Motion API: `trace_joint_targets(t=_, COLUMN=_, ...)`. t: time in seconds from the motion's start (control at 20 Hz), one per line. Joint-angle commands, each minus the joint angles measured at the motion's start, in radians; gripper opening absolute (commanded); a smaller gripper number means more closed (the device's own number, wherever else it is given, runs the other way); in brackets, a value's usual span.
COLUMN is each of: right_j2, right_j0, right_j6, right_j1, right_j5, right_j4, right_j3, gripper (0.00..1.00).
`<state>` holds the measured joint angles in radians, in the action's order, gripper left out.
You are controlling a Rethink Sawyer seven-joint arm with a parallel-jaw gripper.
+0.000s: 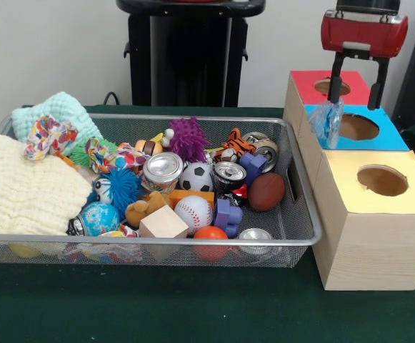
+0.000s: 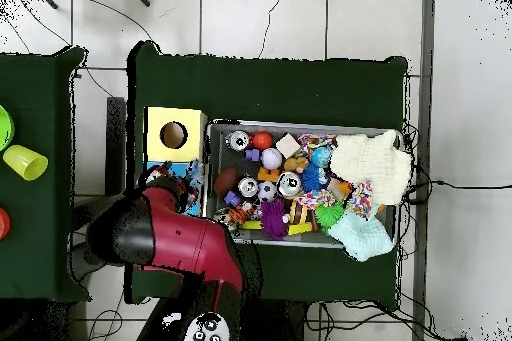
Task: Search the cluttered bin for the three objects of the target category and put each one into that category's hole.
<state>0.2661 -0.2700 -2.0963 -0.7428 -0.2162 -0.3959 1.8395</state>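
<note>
The wire-mesh bin (image 1: 150, 239) is full of toys, balls and cans; it also shows in the overhead view (image 2: 300, 125). One crumpled piece of clear and blue plastic wrapping clings to my gripper's left fingertip, over the left edge of the blue-topped box, beside its round hole (image 1: 358, 126). My gripper (image 1: 353, 104) hangs above the blue and red boxes, open, with the wrapping on its left fingertip. I see no clear bottles in the bin. In the overhead view my arm (image 2: 170, 237) covers the blue box.
The red-topped box (image 1: 307, 82) stands behind the blue one and the yellow-topped box (image 1: 343, 168) in front. Shiny cans (image 1: 163, 168), balls, a wooden block (image 1: 163, 223), patterned rags (image 1: 50, 136) and cream cloths (image 1: 21, 189) fill the bin.
</note>
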Motion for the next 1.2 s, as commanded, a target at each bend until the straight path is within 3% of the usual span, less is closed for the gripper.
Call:
trace_joint_targets(t=0.05, right_j2=-0.095, right_j0=0.038, right_j6=-0.189, right_j1=0.074, right_j5=0.022, right_j4=-0.020, right_j3=0.058, gripper=1.00)
trace_joint_targets(t=0.95, right_j2=-0.098, right_j0=0.040, right_j6=-0.188, right_j1=0.073, right_j5=0.014, right_j4=-0.021, right_j3=0.055, gripper=1.00)
trace_joint_targets(t=1.2, right_j2=-0.067, right_j0=0.016, right_j6=-0.191, right_j1=0.083, right_j5=-0.016, right_j4=-0.019, right_j3=0.037, gripper=1.00)
